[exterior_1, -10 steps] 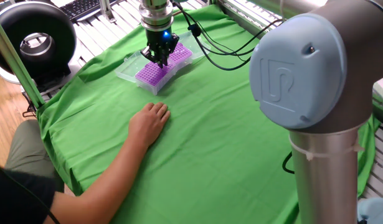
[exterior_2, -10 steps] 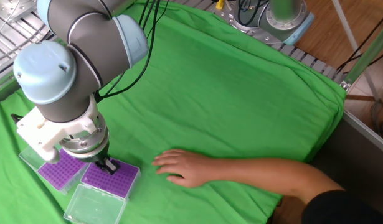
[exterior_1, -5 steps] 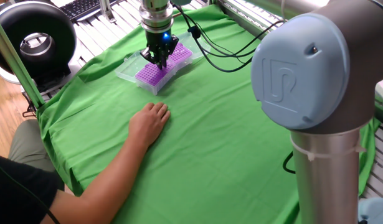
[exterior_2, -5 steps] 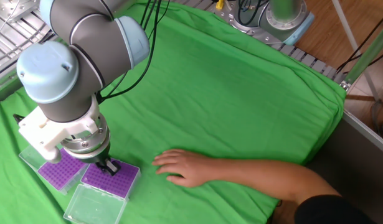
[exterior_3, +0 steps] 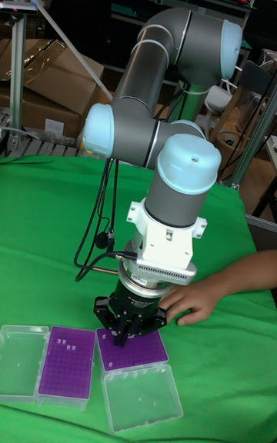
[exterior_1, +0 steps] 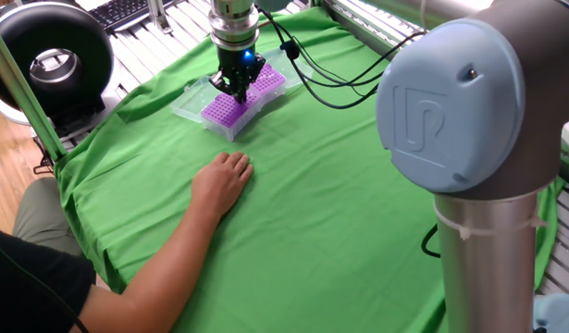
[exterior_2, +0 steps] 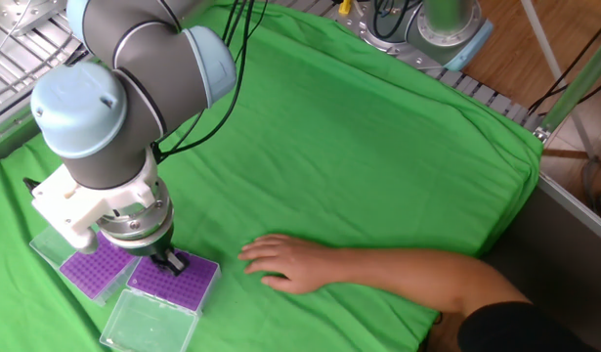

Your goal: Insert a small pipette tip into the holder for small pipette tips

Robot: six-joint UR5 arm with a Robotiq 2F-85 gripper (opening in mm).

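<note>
Two purple tip holders lie side by side, each with a clear lid beside it. My gripper [exterior_3: 121, 335] hangs straight down over the holder nearer the hand [exterior_3: 132, 351], fingertips at its top surface [exterior_1: 236, 93] [exterior_2: 171, 262]. The fingers are pinched close together. A small pipette tip between them is too small to make out. The other purple holder [exterior_3: 65, 362] [exterior_2: 90, 270] carries a few white tips at its far end. I cannot tell which holder is the one for small tips.
A person's hand [exterior_1: 224, 180] [exterior_2: 280, 262] [exterior_3: 192, 297] rests flat on the green cloth [exterior_1: 340, 185] close to the holders, the forearm running off the table edge. Clear lids [exterior_3: 142, 397] [exterior_3: 19, 362] lie beside the holders. Cables [exterior_1: 330, 83] trail from the wrist.
The arm has shifted very slightly. The gripper stays over the same purple holder, and the hand has not moved.
</note>
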